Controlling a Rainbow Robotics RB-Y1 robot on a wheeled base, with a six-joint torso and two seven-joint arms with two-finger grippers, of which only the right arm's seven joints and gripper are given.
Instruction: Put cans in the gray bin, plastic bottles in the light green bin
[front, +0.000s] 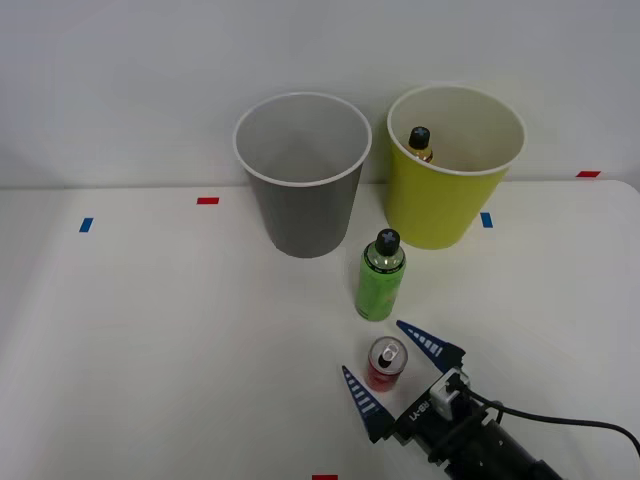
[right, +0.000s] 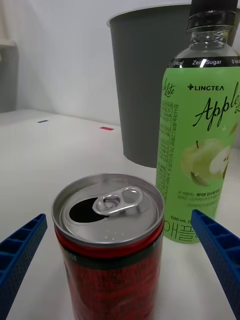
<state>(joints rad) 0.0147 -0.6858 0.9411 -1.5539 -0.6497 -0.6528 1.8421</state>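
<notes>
A small red can (front: 385, 364) (right: 111, 250) with an opened silver top stands upright on the white table near the front. My right gripper (front: 397, 363) (right: 120, 260) is open around it, one blue finger on each side, neither pressing the can. Just behind the can stands a bright green plastic bottle (front: 380, 278) (right: 200, 145) with a black cap. The gray bin (front: 302, 176) (right: 145, 85) stands at the back, with the light green bin (front: 450, 185) to its right. Another black-capped bottle with an amber neck (front: 421, 143) sits inside the light green bin.
Small red and blue tape marks (front: 208, 200) dot the white table (front: 150, 340). A white wall stands right behind the bins. The table's left half is open surface.
</notes>
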